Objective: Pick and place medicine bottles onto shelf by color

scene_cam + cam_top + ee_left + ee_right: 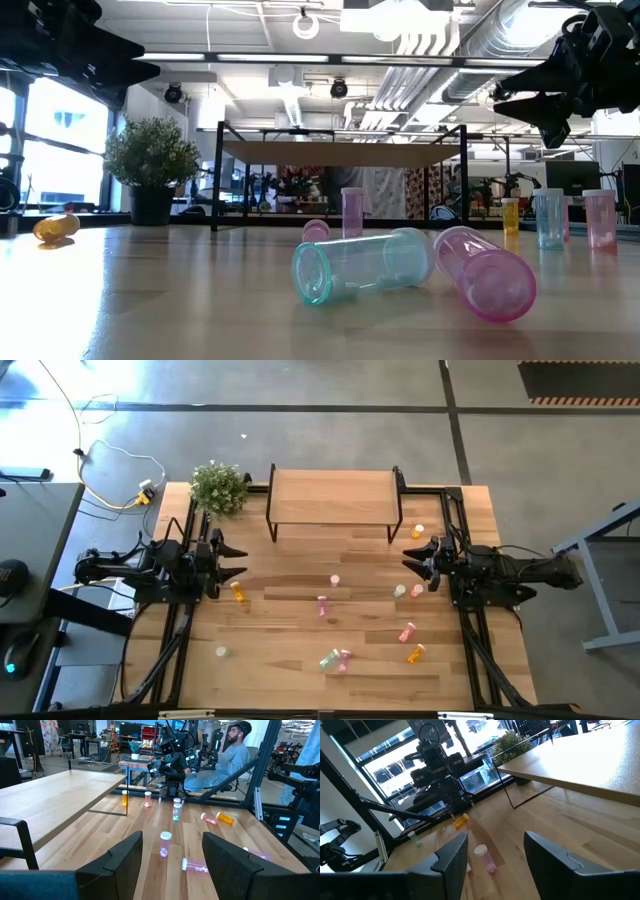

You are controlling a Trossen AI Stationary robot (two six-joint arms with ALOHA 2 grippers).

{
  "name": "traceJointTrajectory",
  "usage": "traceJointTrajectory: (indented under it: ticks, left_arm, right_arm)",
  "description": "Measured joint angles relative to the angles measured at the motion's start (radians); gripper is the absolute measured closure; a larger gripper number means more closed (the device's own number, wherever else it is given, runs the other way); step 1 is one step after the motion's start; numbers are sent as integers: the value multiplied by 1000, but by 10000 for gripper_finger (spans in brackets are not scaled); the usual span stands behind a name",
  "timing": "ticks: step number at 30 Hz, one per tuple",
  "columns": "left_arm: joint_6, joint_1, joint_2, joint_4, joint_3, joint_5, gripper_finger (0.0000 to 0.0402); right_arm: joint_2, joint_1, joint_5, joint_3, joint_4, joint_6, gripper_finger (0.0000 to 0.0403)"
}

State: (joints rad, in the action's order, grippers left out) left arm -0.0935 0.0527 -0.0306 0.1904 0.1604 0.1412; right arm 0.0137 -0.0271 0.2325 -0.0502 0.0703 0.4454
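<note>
While no bottle sits on the shelf (332, 495) yet, about 11 medicine bottles (321, 606) lie scattered on the desk (290, 660), mostly toward 5 o'clock of centre. The left pincer (232, 559) hangs spread and empty, with an orange bottle (238, 592) lying on its side just at its 5 o'clock, long axis roughly along 11-to-5, so that arm looks nearer for it. The right pincer (411, 556) is also spread, holding nothing, with 2 upright bottles near its 6 o'clock.

bottles (322, 605), shelf (332, 498), plant (218, 488) on table (280, 660)
</note>
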Motion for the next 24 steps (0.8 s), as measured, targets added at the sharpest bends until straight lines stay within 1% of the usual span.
traceJointTrajectory:
  ticks: [24]
  left_arm:
    - [0, 0, 0, -8, 0, 5, 204]
  right_arm:
    - [0, 0, 0, 0, 0, 0, 218]
